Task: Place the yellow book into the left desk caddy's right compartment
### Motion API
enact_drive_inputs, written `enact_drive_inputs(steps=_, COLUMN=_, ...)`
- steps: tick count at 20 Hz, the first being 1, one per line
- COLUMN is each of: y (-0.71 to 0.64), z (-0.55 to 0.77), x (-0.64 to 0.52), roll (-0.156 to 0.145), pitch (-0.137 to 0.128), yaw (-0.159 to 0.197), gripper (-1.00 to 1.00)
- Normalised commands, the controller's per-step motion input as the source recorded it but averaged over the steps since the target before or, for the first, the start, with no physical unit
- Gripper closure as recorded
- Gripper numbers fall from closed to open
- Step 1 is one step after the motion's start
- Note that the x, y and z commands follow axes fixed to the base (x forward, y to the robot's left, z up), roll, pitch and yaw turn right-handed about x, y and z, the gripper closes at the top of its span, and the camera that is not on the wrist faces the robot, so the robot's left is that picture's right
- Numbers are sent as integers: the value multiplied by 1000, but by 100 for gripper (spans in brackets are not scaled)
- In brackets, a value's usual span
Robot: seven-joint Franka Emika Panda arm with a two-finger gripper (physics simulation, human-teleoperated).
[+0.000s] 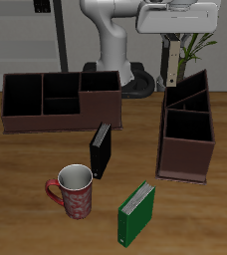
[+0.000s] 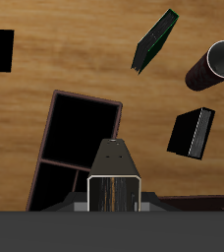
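Your tool [image 1: 172,62] hangs high above the tabletop [image 1: 36,224], over the back end of the left desk caddy [image 1: 188,134]. Its fingers are pinched onto the yellow book [image 1: 172,65], which shows as a thin tan strip hanging straight down from the tool in the exterior view, long axis vertical, well clear of the caddy's top edges. In the wrist view the yellow book [image 2: 115,191] fills the space between the jaws, seen end-on as a pale-edged block with a brown face, so the jaws are only as far apart as the book is thick.

Beneath it, the left desk caddy [image 2: 47,157] is a dark maroon-brown box with tall walls and sloping top edges; its inner dividers split it into compartments that run along its length. From the wrist view you look down into its dark open cells, with the held book overlapping the caddy's outline. You cannot tell from either view exactly which compartment lies directly under the book.

Farther out, a black book [image 1: 101,149] stands upright near the middle of the tabletop. A red patterned mug [image 1: 74,191] sits just beside it, nearer the front edge. A green book [image 1: 137,212] stands close to the front edge. A long low brown caddy [image 1: 60,100] rests toward the back.
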Motion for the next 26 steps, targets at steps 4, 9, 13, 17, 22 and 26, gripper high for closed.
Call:
enact_drive_inputs(steps=4, y=389, z=42, x=57, roll=32, pitch=-1, yaw=24, gripper=100)
enact_drive_inputs(steps=9, y=229, z=180, x=68, roll=17, pitch=-16, yaw=-5, gripper=100)
enact_drive_inputs(steps=13, y=164, z=26, x=172, roll=-22, pitch=2, yaw=-12, gripper=100)
enact_drive_inputs(steps=17, y=138, z=-44, x=144, roll=0, pitch=21, yaw=-24, gripper=100)
enact_drive_inputs(steps=22, y=148, z=-95, x=85, roll=9, pitch=4, yaw=11, gripper=100)
enact_drive_inputs(steps=26, y=89, z=-154, x=197, roll=-4, pitch=32, yaw=-14, gripper=100)
